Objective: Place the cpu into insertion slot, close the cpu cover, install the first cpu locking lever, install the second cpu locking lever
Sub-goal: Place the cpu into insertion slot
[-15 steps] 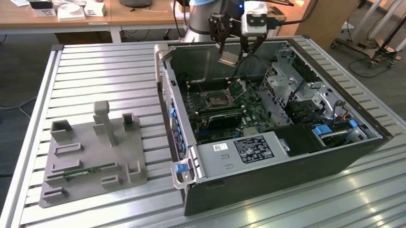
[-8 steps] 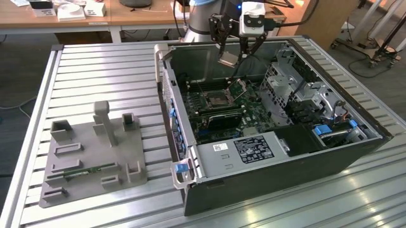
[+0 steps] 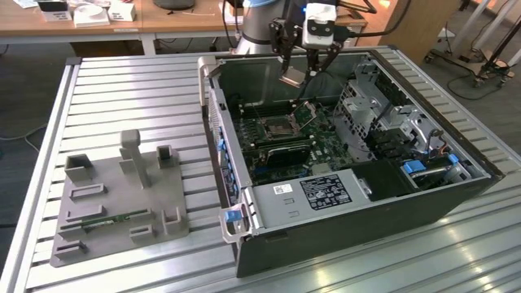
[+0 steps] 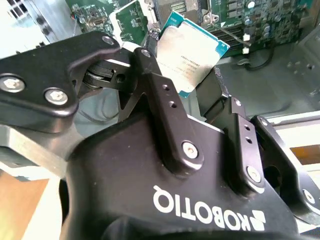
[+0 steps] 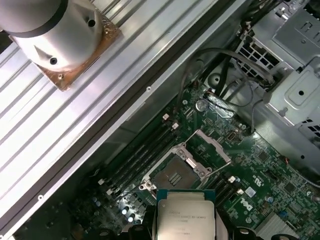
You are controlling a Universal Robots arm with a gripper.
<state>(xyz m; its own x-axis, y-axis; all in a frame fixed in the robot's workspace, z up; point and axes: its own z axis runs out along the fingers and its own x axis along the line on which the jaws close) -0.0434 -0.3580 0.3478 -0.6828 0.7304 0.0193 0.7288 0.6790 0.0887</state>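
My gripper (image 3: 294, 73) hangs over the back of the open computer case, shut on the cpu (image 3: 293, 77). In the second wrist view the cpu (image 4: 192, 50), a silvery square on a teal edge, sits tilted between the black fingers (image 4: 165, 100). In the first wrist view the cpu (image 5: 185, 215) hovers just short of the insertion slot (image 5: 175, 177), whose dark centre is bare. The cpu cover (image 5: 212, 150) stands raised beside the slot. In the exterior view the insertion slot (image 3: 275, 128) lies below and nearer than the gripper, with the cpu cover (image 3: 310, 113) upright at its right.
The case walls (image 3: 213, 116) ring the green board. A metal drive cage (image 3: 382, 116) and cables stand at the exterior view's right of the slot, long black memory slots (image 5: 135, 162) beside it. A grey fixture (image 3: 122, 195) lies on the slatted table. The arm's base (image 5: 55, 35) is close by.
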